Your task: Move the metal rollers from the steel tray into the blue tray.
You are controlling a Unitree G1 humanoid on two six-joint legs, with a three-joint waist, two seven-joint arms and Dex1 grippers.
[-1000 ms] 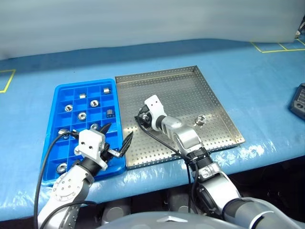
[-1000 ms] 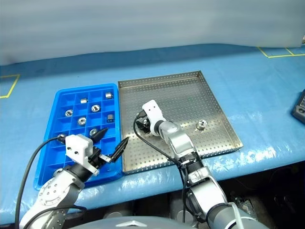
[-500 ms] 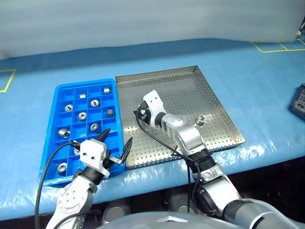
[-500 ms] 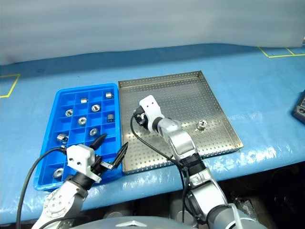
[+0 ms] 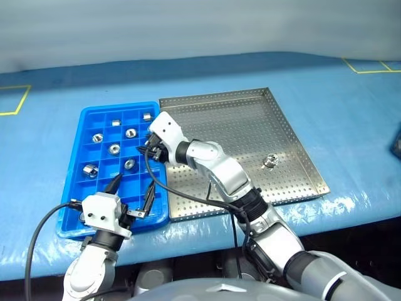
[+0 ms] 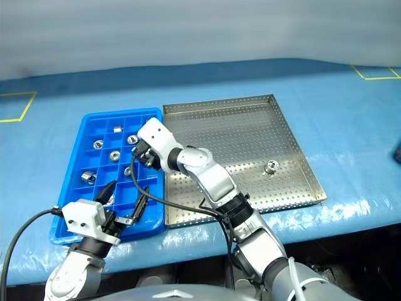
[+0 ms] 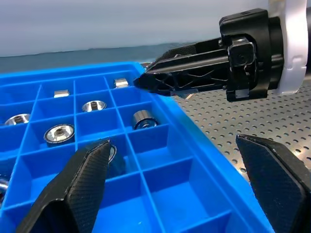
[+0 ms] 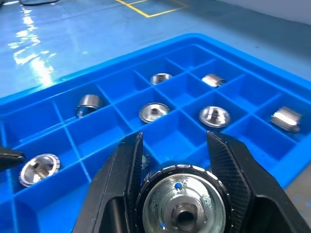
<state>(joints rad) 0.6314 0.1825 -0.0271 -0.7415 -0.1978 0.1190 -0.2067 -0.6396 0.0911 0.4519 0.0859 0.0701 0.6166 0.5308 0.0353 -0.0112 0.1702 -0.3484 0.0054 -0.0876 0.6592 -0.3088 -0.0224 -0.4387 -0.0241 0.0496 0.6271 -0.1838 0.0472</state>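
Note:
The steel tray [image 5: 250, 119] lies right of the blue tray [image 5: 71, 216]. One of the metal rollers [image 5: 270, 161] rests on the steel tray's right side. Several more sit in the blue tray's compartments, such as one roller [image 5: 114, 148] and another [image 8: 153, 111]. My right gripper [image 5: 151, 150] hovers over the blue tray's right column, shut on a shiny roller [image 8: 182, 208] held between its fingers. My left gripper [image 5: 133, 191] hangs open and empty over the blue tray's near right corner; the left wrist view has the right gripper [image 7: 194, 73] just beyond it.
The trays sit on a table with a blue cover [image 5: 351, 106] marked with yellow tape [image 5: 369, 66]. A dark device [image 5: 398, 141] lies at the far right edge. Black cables trail from both wrists. The table's front edge runs close behind the left gripper.
My right gripper has shut on a roller in the steel tray, lifted it and swung left over the blue tray. The left gripper has drawn back slightly toward the tray's near edge, still open.

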